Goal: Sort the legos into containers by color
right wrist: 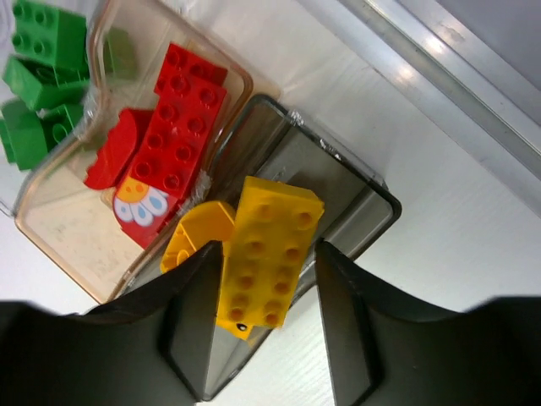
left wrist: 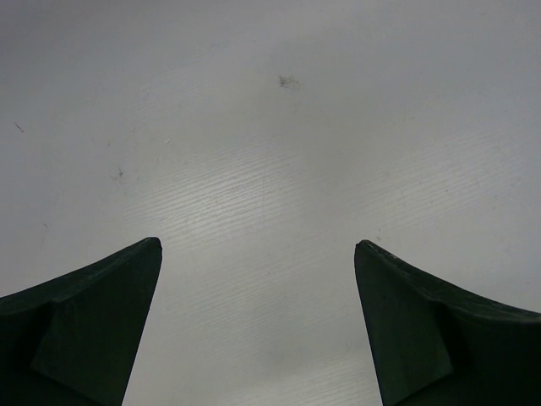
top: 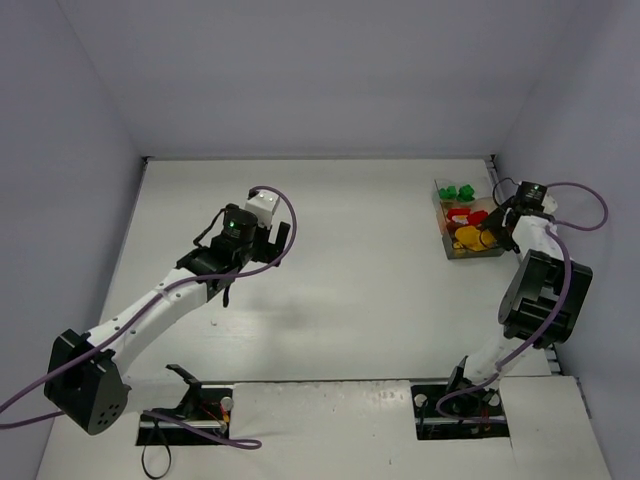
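Observation:
The containers [top: 447, 246] stand at the far right of the table, a tray [right wrist: 372, 190] of three compartments. Green legos [right wrist: 42, 68] fill one, red legos [right wrist: 182, 118] and a flower-printed piece [right wrist: 144, 203] the middle one. A long yellow lego [right wrist: 269, 228] leans over the dark grey compartment beside a curved yellow piece [right wrist: 196, 235]. My right gripper [right wrist: 269, 245] [top: 492, 228] straddles the long yellow lego, jaws parted, with a gap at the right finger. My left gripper [left wrist: 258, 244] [top: 255, 250] hangs wide open over bare table, nothing between its fingers.
The right wall [top: 560, 150] and a metal rail [right wrist: 439, 76] run close to the right of the tray. White tabletop [top: 350, 260] spreads between the two arms.

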`<state>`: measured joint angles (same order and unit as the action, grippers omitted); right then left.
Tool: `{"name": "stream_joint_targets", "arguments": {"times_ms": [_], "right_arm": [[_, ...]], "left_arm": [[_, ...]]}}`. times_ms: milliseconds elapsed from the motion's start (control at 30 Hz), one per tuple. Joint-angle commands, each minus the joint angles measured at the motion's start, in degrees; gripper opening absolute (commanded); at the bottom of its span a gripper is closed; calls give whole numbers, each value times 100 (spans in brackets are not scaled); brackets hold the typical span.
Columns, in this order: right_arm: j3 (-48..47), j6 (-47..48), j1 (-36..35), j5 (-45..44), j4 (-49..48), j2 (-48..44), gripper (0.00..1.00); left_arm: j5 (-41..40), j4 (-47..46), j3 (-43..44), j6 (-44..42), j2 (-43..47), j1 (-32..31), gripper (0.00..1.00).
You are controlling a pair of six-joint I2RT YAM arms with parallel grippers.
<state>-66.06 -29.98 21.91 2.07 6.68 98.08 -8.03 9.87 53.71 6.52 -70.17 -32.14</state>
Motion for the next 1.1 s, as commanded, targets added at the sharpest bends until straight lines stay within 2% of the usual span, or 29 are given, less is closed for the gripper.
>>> {"name": "stream_joint_targets", "arguments": {"times_ms": [0, 33, 133, 333, 467, 567, 600, 633, 800, 867, 900, 1067], "right_arm": [[-302, 53, 76, -180, -219, -175, 49], [-311, 62, 76, -171, -228, -184, 56], [-372, 158, 85, -84, -211, -219, 67], [-381, 299, 59, 346, -167, -623, 70], [-215, 817, -248, 575, -219, -1624, 72], [-21, 1160, -520, 611, -219, -2608, 82], [40, 1239, -591, 585, -228, -2871, 96], [145, 1309, -670, 584, -202, -3335, 100], [374, 1442, -1197, 628, 140, -4742, 100], [524, 1459, -1312, 830, 237, -5148, 100], [611, 1425, -1391, 935, 420, -5698, 100], [700, 1503, -1427, 1112, 703, -6590, 100]], "left_arm": [[-85, -161, 245, 59, 135, 41, 90], [-76, -161, 245, 68, 135, 41, 90], [-32, -161, 236, 86, 127, 41, 90], [-23, -126, 254, 156, 127, 41, 90], [-154, -20, 324, 348, 214, 41, 90], [-347, 286, 473, 700, 372, 41, 90], [-400, 557, 639, 805, 468, 50, 90], [-444, 699, 736, 981, 513, 59, 90], [-629, 1658, 1430, 1211, 978, 103, 90], [-752, 1807, 1554, 1246, 1250, 111, 90], [-874, 2000, 1615, 1298, 1521, 103, 90], [-1051, 2230, 1563, 1422, 1919, 111, 90]]}}
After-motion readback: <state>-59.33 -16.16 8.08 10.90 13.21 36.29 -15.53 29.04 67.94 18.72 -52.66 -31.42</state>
